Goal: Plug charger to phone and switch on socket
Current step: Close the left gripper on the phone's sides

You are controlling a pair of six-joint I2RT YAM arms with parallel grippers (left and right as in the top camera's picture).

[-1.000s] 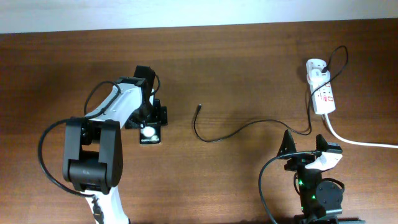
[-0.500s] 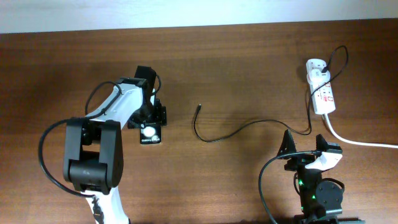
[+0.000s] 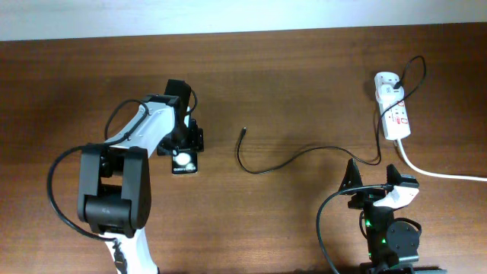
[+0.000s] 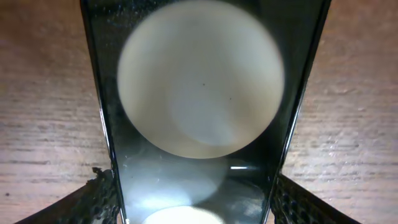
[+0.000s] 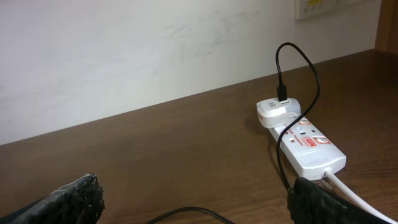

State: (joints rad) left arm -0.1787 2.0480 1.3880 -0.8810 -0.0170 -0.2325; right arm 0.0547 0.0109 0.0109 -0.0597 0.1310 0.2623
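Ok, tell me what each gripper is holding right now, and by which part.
The left gripper clamps the phone by its two long side edges. The right gripper is open and holds nothing.

We identify this place as a robotics lab workstation. Two robot arms, the left arm [image 3: 125, 164] and the right arm [image 3: 388, 232], are stationed at one brown wood-grain table [image 3: 304, 76]. The table stands against a plain white wall [image 5: 124, 56], which carries a pale wall plate [image 5: 320, 6] cut off by the top edge. A white power strip [image 3: 396, 114] lies on the tabletop, its thick white cord [image 3: 441, 173] running off the right edge.
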